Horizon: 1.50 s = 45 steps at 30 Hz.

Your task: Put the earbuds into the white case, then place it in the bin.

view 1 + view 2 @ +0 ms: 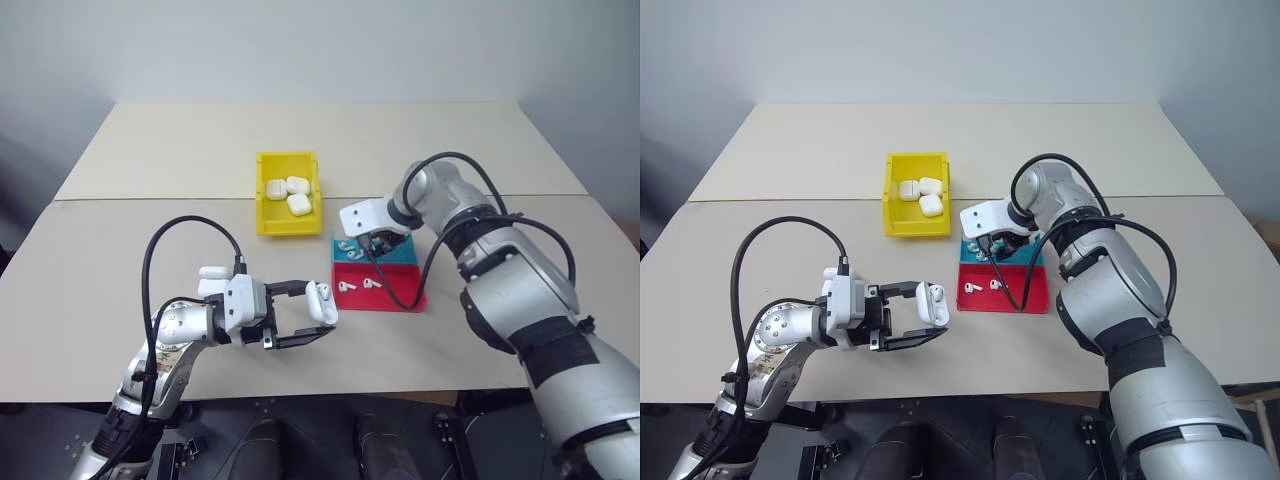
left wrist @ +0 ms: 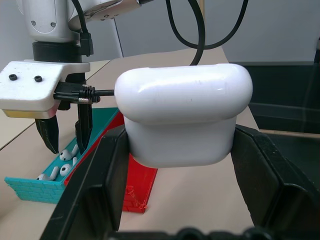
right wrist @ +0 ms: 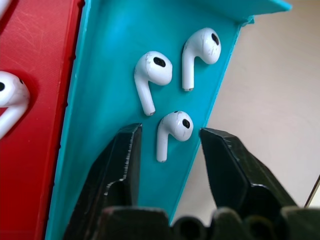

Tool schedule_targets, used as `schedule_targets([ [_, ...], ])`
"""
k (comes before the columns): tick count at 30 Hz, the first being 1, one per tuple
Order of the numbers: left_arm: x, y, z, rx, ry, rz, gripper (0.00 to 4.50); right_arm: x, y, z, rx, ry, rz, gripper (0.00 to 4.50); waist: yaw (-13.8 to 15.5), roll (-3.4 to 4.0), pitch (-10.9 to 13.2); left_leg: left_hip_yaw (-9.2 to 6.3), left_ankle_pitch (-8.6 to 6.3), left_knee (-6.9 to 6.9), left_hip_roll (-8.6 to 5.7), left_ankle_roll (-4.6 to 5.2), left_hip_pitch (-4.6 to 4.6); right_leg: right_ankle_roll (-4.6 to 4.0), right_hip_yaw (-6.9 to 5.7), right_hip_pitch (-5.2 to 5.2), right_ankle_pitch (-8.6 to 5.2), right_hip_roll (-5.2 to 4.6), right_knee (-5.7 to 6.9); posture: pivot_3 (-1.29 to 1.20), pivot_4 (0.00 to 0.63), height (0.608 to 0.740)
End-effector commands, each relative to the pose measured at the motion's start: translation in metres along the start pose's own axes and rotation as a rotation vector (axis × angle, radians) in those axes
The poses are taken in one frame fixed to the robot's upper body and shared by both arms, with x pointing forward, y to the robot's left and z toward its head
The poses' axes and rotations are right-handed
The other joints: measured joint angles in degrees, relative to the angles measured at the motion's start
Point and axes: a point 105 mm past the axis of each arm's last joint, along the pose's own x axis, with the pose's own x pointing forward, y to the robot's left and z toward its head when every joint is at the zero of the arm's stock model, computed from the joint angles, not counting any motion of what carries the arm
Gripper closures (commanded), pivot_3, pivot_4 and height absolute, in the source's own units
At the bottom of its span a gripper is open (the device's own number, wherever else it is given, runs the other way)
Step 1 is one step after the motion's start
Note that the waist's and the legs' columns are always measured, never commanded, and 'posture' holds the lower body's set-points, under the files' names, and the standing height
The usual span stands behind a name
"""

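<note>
My left gripper [image 1: 322,312] is shut on the white case [image 2: 185,120], holding it above the table in front of the tray. A blue-and-red tray [image 1: 400,297] lies to the right of the yellow bin [image 1: 262,205]. My right gripper [image 3: 170,137] points down into the tray's teal half, open. Its two fingers straddle one of the earbuds [image 3: 175,127] without touching it. Two more earbuds [image 3: 155,70] lie just beyond on the teal floor. Another two earbuds [image 1: 358,286] rest on the red half. The left wrist view shows the right gripper [image 2: 65,137] over the teal half.
The yellow bin holds three white cases [image 1: 288,193]. Black cables loop from both wrists, and the right one trails across the red tray half [image 1: 395,290]. The table's back half [image 1: 320,130] lies beyond the bin.
</note>
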Motion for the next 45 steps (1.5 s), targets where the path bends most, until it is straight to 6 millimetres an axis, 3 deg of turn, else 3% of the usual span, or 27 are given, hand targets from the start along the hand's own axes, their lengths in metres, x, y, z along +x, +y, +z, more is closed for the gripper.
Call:
schedule_targets([
  [1, 0.0005, -0.002, 0.0124, 0.049, -0.023, -0.01, 1.74, -0.01, -0.0108, 0.0063, -0.015, -0.016, -0.045, 2.09, 0.0, 0.0, 0.0, 0.0, 0.0, 0.0, 0.0, 0.0, 0.0, 0.0, 0.0, 0.0, 0.0, 0.0, 0.0, 0.0, 0.15, 0.74],
  [14, 0.0007, -0.0014, 0.0133, 0.047, -0.028, -0.008, 1.74, -0.0078, -0.0096, 0.0069, -0.039, -0.02, -0.046, 2.09, 0.0, 0.0, 0.0, 0.0, 0.01, -0.01, 0.0, -0.02, 0.02, 0.0, 0.0, 0.01, 0.0, 0.0, 0.0, 0.0, 0.15, 0.74],
  [16, 0.0005, -0.0016, 0.013, 0.047, -0.026, -0.009, 1.74, -0.0077, -0.0098, 0.0069, -0.044, -0.019, -0.049, 2.47, -0.1, 0.0, 0.0, 0.0, 0.01, -0.01, 0.0, -0.02, 0.02, 0.0, 0.0, 0.01, 0.0, 0.0, 0.0, 0.0, 0.15, 0.74],
  [37, 0.0009, -0.001, 0.0124, 0.045, -0.023, -0.012, 1.74, -0.0066, -0.0069, 0.007, -0.074, -0.024, -0.034, 2.47, 0.0, 0.0, 0.0, 0.0, 0.02, -0.02, 0.0, -0.03, 0.03, 0.0, 0.0, 0.01, 0.0, 0.0, 0.0, 0.0, 0.15, 0.74],
  [41, 0.0007, -0.0004, 0.012, 0.046, -0.021, -0.009, 1.74, -0.0061, -0.0071, 0.0064, -0.078, -0.02, -0.039, 3.31, -0.1, 0.0, 0.0, 0.0, 0.02, -0.03, 0.0, -0.03, 0.03, -0.01, 0.0, 0.01, 0.0, 0.0, 0.0, 0.0, 0.15, 0.74],
  [45, 0.0005, -0.0005, 0.0122, 0.045, -0.023, -0.01, 1.74, -0.006, -0.0067, 0.0062, -0.081, -0.019, -0.037, 3.31, 0.0, 0.0, 0.0, 0.0, 0.02, -0.03, 0.0, -0.03, 0.03, -0.01, 0.0, 0.01, 0.0, 0.0, 0.0, 0.0, 0.15, 0.74],
])
